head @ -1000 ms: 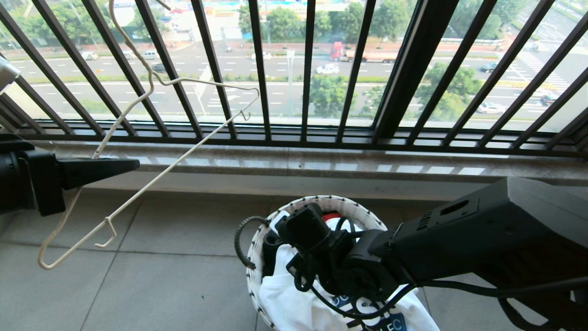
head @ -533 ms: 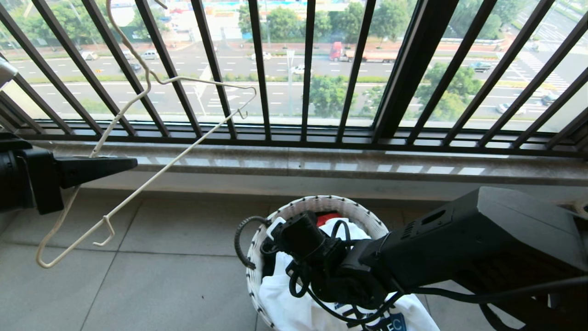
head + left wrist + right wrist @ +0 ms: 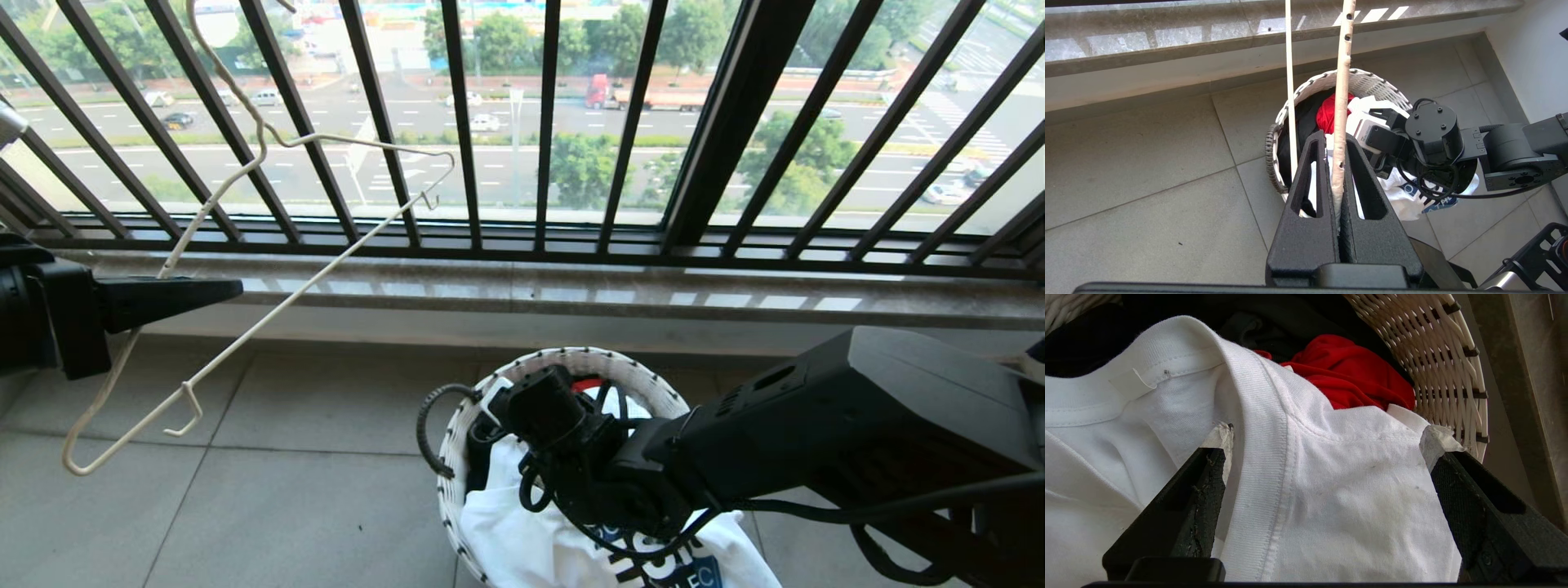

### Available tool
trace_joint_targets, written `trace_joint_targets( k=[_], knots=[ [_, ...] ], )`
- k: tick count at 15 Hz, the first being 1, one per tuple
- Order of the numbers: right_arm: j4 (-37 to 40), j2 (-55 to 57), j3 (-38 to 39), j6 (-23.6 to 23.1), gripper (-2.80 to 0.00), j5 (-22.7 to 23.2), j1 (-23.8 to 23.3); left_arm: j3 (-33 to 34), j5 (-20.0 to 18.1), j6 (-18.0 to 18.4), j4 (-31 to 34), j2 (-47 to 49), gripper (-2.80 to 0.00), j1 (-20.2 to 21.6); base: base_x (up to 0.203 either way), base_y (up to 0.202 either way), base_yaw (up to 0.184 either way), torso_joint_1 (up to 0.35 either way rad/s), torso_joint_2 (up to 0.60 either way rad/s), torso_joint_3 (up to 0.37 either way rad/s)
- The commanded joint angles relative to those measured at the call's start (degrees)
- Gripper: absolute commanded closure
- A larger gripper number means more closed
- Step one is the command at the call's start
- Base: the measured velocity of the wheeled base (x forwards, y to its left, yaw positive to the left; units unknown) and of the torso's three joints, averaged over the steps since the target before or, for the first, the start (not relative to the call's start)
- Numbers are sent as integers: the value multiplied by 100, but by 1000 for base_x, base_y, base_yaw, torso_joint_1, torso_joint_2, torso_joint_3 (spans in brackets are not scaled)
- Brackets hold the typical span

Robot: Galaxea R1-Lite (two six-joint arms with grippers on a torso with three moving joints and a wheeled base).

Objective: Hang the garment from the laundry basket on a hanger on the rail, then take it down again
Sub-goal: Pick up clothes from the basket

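The garment (image 3: pixel 522 543), a white T-shirt with a dark blue emblem, lies heaped in the laundry basket (image 3: pixel 571 357) on the floor tiles. My right arm (image 3: pixel 816 425) reaches down into the basket. My right gripper (image 3: pixel 1331 435) is open, its fingers wide apart on either side of the garment's (image 3: pixel 1351 490) collar and shoulder. My left gripper (image 3: pixel 233 287) stays at the left, shut on the thin cream hanger (image 3: pixel 269 310), which tilts up toward the window. In the left wrist view the hanger's wire (image 3: pixel 1340 102) runs between the shut fingers of that gripper (image 3: pixel 1333 139). The rail is out of view.
A red cloth (image 3: pixel 1355 375) and a black cloth (image 3: pixel 1086 335) lie in the basket (image 3: pixel 1445 367) under the T-shirt. The black barred window railing (image 3: pixel 465 122) and a stone sill (image 3: pixel 571 286) stand just behind the basket. A wall (image 3: pixel 1527 61) closes off the right side.
My right wrist has turned and shifted a little over the basket. The left gripper and the hanger have stayed almost where they were.
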Motion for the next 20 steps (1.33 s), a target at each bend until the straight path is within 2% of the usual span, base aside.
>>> trace_joint_targets(
  k=[1, 7, 11, 16, 20],
  knots=[
    [-86, 40, 1, -75, -280, -31, -117, -2, -20, -5, 1, -19, 0, 10, 0, 0, 0, 0, 0, 0],
    [-209, -4, -281, -395, -280, -109, -373, -2, -20, -5, 1, -37, 0, 2, 0, 0, 0, 0, 0, 0],
    [-217, -197, -474, -436, -280, -136, -470, -2, -20, -5, 1, -72, 0, 2, 0, 0, 0, 0, 0, 0],
    [-261, -28, -293, -392, -280, -136, -459, -2, -20, -5, 5, -72, 0, 2, 0, 0, 0, 0, 0, 0],
    [-646, 195, 37, -403, -280, -136, -366, -2, -20, -5, 4, -64, 0, 2, 0, 0, 0, 0, 0, 0]
  ],
)
